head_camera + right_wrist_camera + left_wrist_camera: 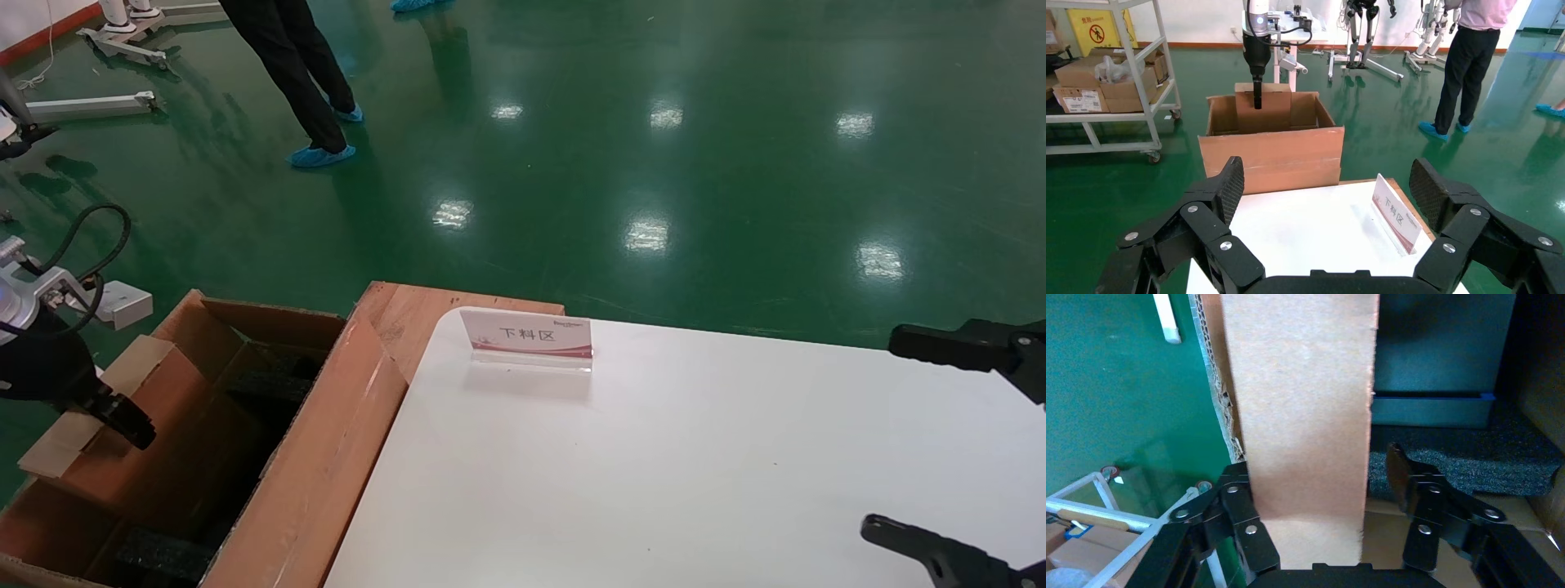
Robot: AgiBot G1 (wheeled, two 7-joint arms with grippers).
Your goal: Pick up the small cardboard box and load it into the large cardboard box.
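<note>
The small cardboard box stands on end inside the large cardboard box, against its outer wall, with pale end flaps showing. My left gripper reaches down over it. In the left wrist view the small box lies between the fingers of the left gripper. One finger touches its edge and the other finger stands apart from it, with black foam showing in the gap. My right gripper is wide open and empty over the white table's right side.
A white table carries an acrylic sign near its far edge. A wooden board lies under the table corner. A person stands on the green floor beyond. A shelf cart stands beside the large box.
</note>
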